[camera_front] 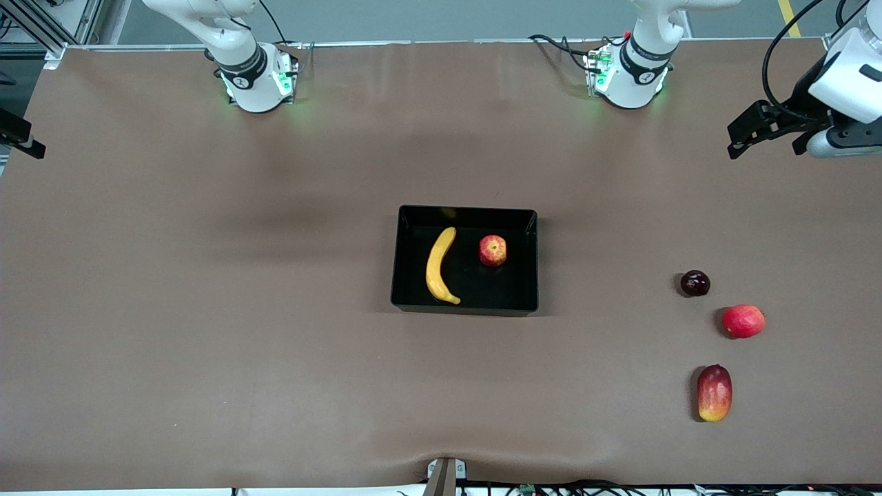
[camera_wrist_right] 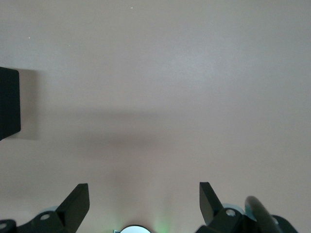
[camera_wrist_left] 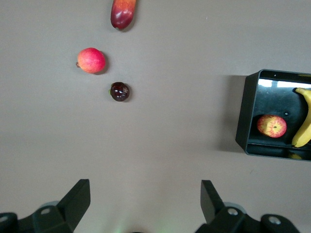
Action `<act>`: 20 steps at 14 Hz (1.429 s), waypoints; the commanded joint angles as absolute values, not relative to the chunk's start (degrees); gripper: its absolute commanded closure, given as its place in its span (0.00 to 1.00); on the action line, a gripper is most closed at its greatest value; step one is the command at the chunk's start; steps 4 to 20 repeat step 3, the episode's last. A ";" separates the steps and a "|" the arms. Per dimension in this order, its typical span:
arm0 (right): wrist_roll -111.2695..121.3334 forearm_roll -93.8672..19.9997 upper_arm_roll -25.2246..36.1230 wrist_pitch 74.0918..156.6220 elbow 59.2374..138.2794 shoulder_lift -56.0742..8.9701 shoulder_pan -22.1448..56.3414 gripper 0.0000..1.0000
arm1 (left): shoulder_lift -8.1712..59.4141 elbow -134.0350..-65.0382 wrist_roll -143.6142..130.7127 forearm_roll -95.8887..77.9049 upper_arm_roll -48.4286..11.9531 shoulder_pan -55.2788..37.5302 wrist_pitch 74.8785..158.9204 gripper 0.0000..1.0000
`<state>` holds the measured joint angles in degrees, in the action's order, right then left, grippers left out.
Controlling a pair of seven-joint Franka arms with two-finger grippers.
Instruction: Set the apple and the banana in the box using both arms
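Banana (camera_front: 439,267) and apple (camera_front: 493,250) lay in box (camera_front: 406,255), apple at the banana's 3 o'clock; left gripper (camera_wrist_left: 145,201) and right gripper (camera_wrist_right: 144,204) hung gaping, empty, over desk (camera_front: 207,310).

This is a robotics lab set up for trials, not a home or a kitchen. Two white arms are bolted to the bench (camera_front: 207,344), each base (camera_front: 258,86) lit by green status lights. A plain brown cover is stretched flat over the bench, with loose black cables (camera_front: 551,43) trailing beside the bases. Aluminium framing (camera_front: 41,27) stands off the bench corner at the right arm's end, and a small camera mount (camera_front: 444,475) sits at the bench edge nearest the front camera.
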<state>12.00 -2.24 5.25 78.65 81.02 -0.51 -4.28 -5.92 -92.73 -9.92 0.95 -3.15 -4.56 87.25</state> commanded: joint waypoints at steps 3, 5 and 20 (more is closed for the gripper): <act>11.34 -2.02 5.18 78.57 80.86 -0.18 -2.91 0.00 | -5.89 -91.67 -7.21 -0.09 -3.25 -3.96 86.04 0.00; 11.34 -2.02 5.18 78.57 80.86 -0.18 -2.91 0.00 | -5.89 -91.67 -7.21 -0.09 -3.25 -3.96 86.04 0.00; 11.34 -2.02 5.18 78.57 80.86 -0.18 -2.91 0.00 | -5.89 -91.67 -7.21 -0.09 -3.25 -3.96 86.04 0.00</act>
